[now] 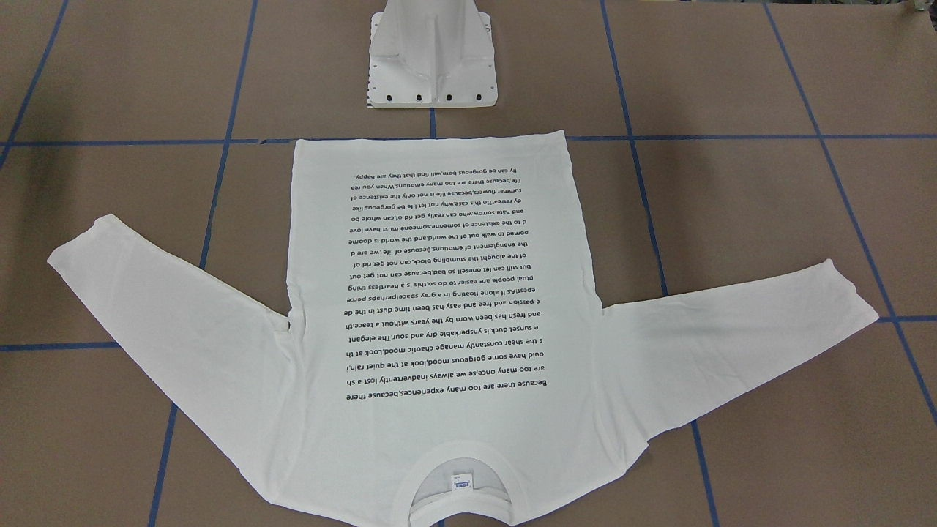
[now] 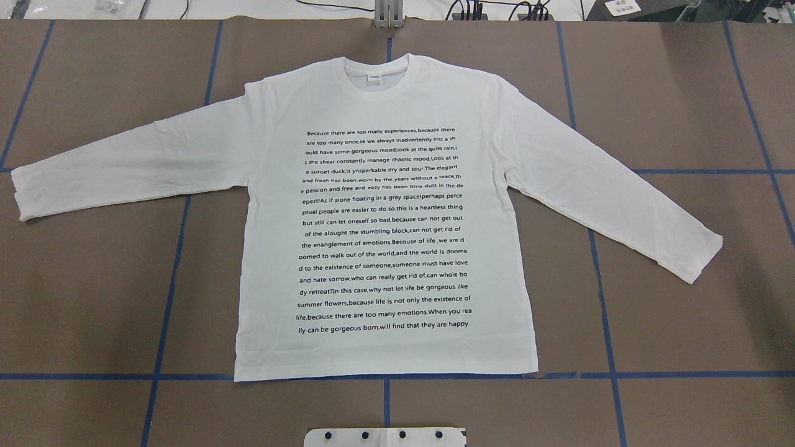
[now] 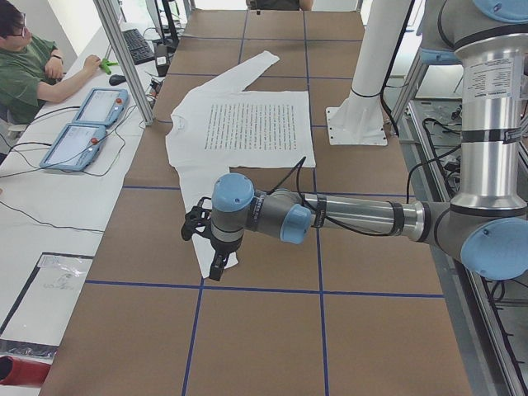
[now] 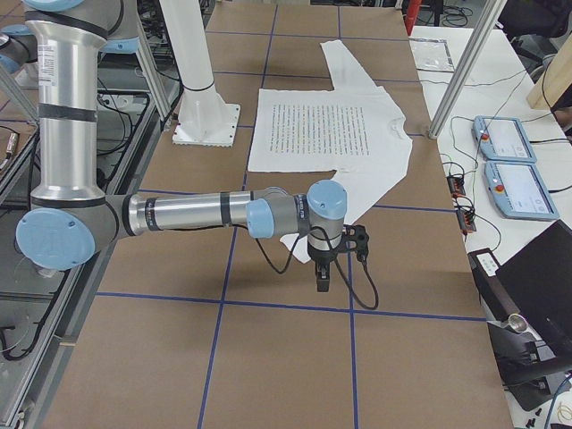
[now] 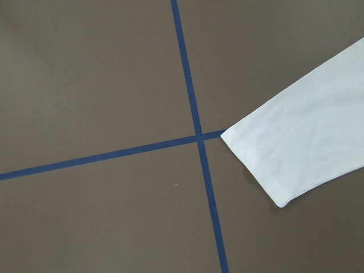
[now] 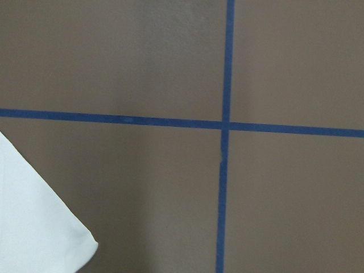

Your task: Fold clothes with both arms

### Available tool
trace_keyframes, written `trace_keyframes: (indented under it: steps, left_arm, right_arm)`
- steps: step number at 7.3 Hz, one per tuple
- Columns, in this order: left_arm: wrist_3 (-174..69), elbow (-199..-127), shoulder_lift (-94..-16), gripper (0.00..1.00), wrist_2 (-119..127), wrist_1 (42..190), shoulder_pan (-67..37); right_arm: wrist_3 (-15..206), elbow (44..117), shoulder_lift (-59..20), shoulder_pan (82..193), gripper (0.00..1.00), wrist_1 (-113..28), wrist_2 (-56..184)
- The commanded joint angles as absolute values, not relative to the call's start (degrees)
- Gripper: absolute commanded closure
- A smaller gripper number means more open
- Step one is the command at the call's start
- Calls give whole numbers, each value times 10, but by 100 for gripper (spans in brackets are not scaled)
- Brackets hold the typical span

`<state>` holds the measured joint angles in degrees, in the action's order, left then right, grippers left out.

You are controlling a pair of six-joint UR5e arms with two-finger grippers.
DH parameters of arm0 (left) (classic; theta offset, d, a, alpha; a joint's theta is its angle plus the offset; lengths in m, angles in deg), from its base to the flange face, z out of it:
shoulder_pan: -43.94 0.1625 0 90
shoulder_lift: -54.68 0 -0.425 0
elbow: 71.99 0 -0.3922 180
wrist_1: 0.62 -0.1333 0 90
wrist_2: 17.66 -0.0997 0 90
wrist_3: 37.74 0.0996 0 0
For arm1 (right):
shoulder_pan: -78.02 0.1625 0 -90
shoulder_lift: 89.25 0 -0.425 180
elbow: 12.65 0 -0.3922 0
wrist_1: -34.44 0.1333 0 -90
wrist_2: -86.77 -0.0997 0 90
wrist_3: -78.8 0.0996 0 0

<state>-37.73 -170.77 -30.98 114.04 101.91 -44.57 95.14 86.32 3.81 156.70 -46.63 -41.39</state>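
While no fold is showing yet and all the folding is waiting, the shirt (image 2: pixel 385 217) is lying flat on the table (image 2: pixel 93 298) between the two pincers, print up, sleeves spread. The left pincer (image 3: pixel 216 266) is hovering near one cuff (image 5: pixel 256 165), the right pincer (image 4: pixel 322 281) near the other. Whether their jaws are apart or together, I cannot tell. Lengthwise, the shirt is running from hem, nearest the robot, to collar, pointing away.

A brown table (image 2: pixel 671 99) crossed by a grid of blue tape lines (image 2: pixel 683 375) spreads beneath and all around the left claw (image 3: pixel 216 271). Out past the table edge on that claw's side runs a white bench (image 3: pixel 49 206) with two blue-framed teach pendants (image 3: pixel 101 106), a keyboard (image 3: pixel 139 45) and loose black cables. A person in a green shirt (image 3: pixel 29 70) sits there, behind a slanted aluminium post (image 3: pixel 124 58).
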Motion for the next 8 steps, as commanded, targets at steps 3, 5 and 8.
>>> trace_keyframes:
  steps: [3, 5, 8]
  left_arm:
    - [-378, -1705, -312, 0, 1141, 1056, -444]
    - [-376, -1703, -313, 0, 1140, 1066, -444]
    - [-375, -1703, -313, 0, 1140, 1068, -444]
  right_arm:
    - [1144, 739, 40, 1433, 0, -141, -403]
    - [1201, 735, 45, 1395, 0, -97, -396]
    - [1231, 789, 70, 1354, 0, -149, -396]
